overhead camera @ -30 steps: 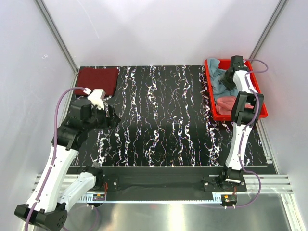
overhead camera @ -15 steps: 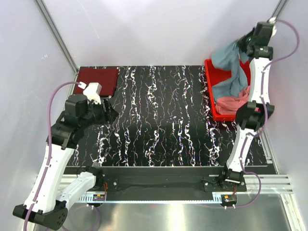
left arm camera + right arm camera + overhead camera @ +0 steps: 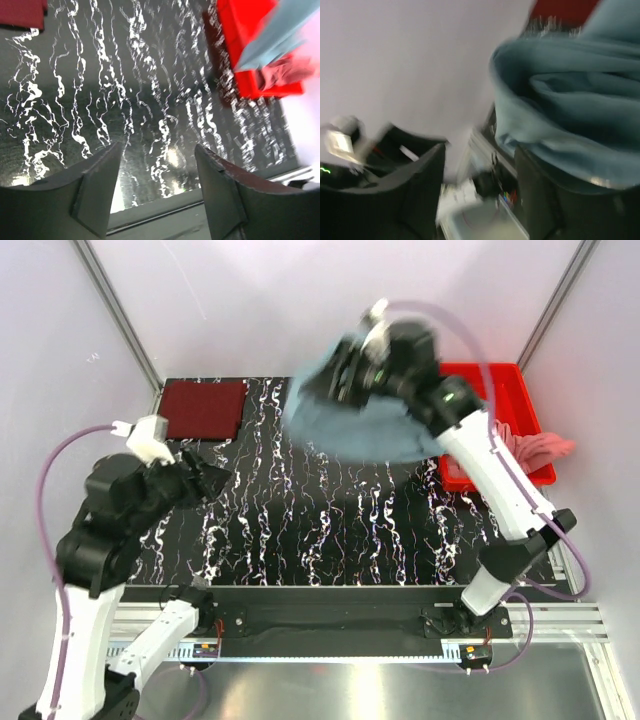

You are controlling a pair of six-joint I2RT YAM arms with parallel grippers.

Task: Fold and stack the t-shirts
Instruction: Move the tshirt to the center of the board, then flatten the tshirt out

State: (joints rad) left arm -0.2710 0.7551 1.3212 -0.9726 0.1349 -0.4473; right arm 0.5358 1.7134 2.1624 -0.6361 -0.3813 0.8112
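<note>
The grey-blue t-shirt is in mid-air over the far middle of the table, blurred, spread below my right gripper. In the right wrist view its cloth bunches over the right finger, while the jaws of my right gripper stand apart with nothing between them. The maroon t-shirt lies folded at the far left corner. Over the right rim of the red tray hangs the pink t-shirt. My left gripper hovers open over the left of the table, holding nothing.
White walls and slanted metal posts close in the table on three sides. The left wrist view shows the red tray with pink cloth and a blurred grey-blue edge, and the table's near metal rail below.
The right arm swung from high over the tray leftward across the table, carrying the grey-blue shirt out. The pink shirt slid over the tray's right rim. The left arm rose.
</note>
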